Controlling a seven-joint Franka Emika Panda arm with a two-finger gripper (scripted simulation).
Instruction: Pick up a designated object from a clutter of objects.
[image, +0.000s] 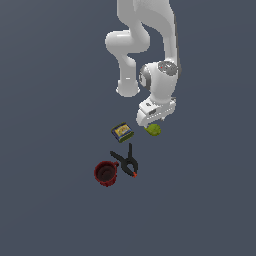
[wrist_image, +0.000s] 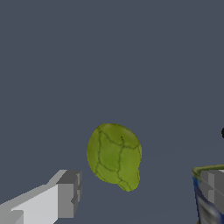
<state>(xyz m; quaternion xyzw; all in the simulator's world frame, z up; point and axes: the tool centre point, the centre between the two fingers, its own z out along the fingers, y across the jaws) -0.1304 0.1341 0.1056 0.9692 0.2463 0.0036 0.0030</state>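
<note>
The designated object, a lumpy yellow-green blob (wrist_image: 114, 155), lies on the grey floor, seen between my two fingers in the wrist view. My gripper (wrist_image: 141, 191) is open, one grey fingertip (wrist_image: 68, 192) to one side of the blob and the other (wrist_image: 213, 183) far off on the opposite side, neither touching it. In the exterior view the blob (image: 153, 129) peeks out just under the white hand (image: 156, 111), which hides the fingers. The clutter of objects spreads toward the exterior view's lower left.
A dark box with a yellow label (image: 122, 132) sits just beside the blob, its edge (wrist_image: 204, 201) showing behind one finger. A black spring clamp with orange tips (image: 128, 161) and a dark red mug (image: 105, 173) lie farther off.
</note>
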